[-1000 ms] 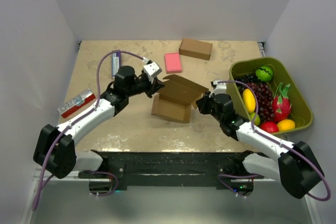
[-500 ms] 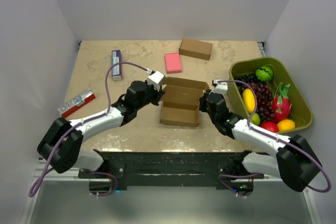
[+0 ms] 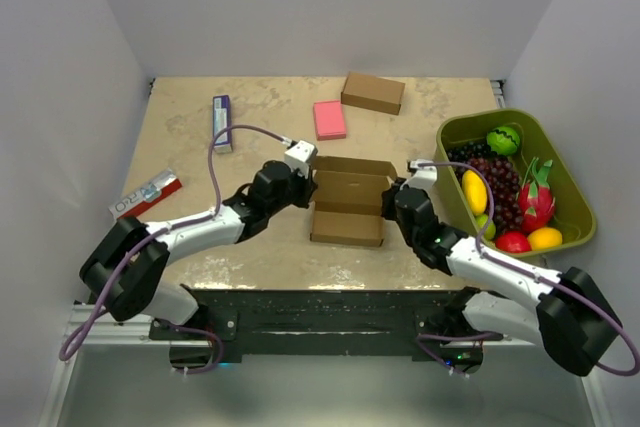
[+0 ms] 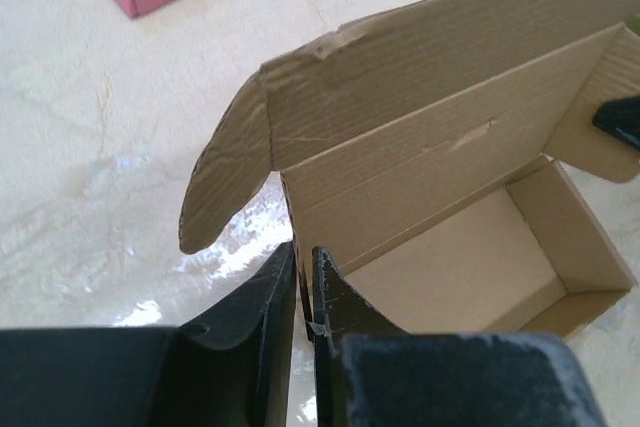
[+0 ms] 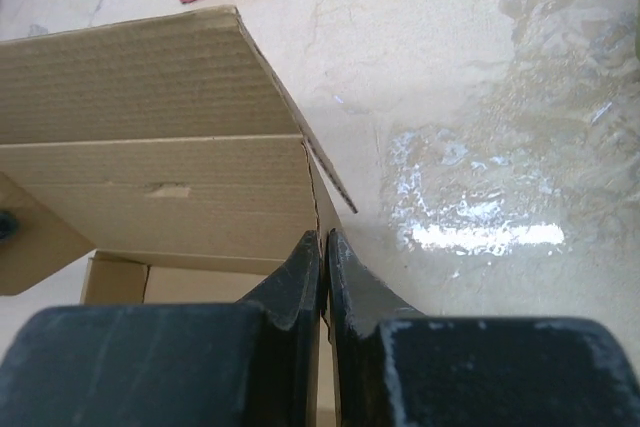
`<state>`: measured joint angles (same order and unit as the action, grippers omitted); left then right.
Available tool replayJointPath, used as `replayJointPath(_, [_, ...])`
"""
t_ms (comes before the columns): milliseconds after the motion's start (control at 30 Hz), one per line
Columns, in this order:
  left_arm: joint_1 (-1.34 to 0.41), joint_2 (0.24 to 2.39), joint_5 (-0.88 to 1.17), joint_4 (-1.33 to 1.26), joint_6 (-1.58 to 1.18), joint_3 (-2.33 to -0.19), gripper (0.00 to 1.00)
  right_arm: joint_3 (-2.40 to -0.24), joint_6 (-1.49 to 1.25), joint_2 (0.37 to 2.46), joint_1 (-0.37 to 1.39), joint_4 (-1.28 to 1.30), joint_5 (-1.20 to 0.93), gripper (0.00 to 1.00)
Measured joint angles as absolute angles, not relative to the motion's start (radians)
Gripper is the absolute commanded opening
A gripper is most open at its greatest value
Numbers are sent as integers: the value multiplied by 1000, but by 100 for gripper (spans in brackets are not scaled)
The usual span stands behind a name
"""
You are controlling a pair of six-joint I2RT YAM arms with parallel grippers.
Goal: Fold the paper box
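The left gripper [image 3: 309,189] nips the left side flap of the paper box's lid, its fingers nearly together. The right gripper [image 3: 389,203] is pinched narrowly on the lid's right side flap. A second ago the box sat skewed and further left; now it lies square to the near edge, with the lid raised at the back. The left arm has shifted slightly toward the near edge with it.

The surface is beige marbled tabletop [image 3: 260,247] inside white walls. Beyond the box lie a pink block [image 3: 329,119] and a closed brown carton [image 3: 373,93]. To its right is a green tub [image 3: 500,115] of toy fruit, and to its left are a purple packet [image 3: 222,123] and a red-and-white packet [image 3: 147,195].

Both wrist views show the box's bare inside and a side tab [image 4: 225,182]. Only the right wrist view shows glare on the tabletop right of the box.
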<state>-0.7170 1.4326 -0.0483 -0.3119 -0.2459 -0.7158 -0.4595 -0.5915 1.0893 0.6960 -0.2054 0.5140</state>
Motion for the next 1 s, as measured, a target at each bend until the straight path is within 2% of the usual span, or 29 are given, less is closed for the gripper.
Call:
replayJointPath(367, [-803,1464,-206,-306,-402,-716,15,-366,-645,968,760,-208,579,8])
replayJointPath(767, [-895,1464,-305,-334,-484,-652,11,-336,-698,878,799,-141,611,22])
replayJointPath(833, [-908,1464,-311,-330,-489,-641,10,-336,-703,874,803,-134,611,19])
replayJointPath(867, [-913,1464,-315,-325,-489,-639,9,-336,-705,874,805,-134,611,13])
replayJointPath(1000, [-918,1464,-329,-321,-483,-637,5,-336,-702,875,807,-130,619,6])
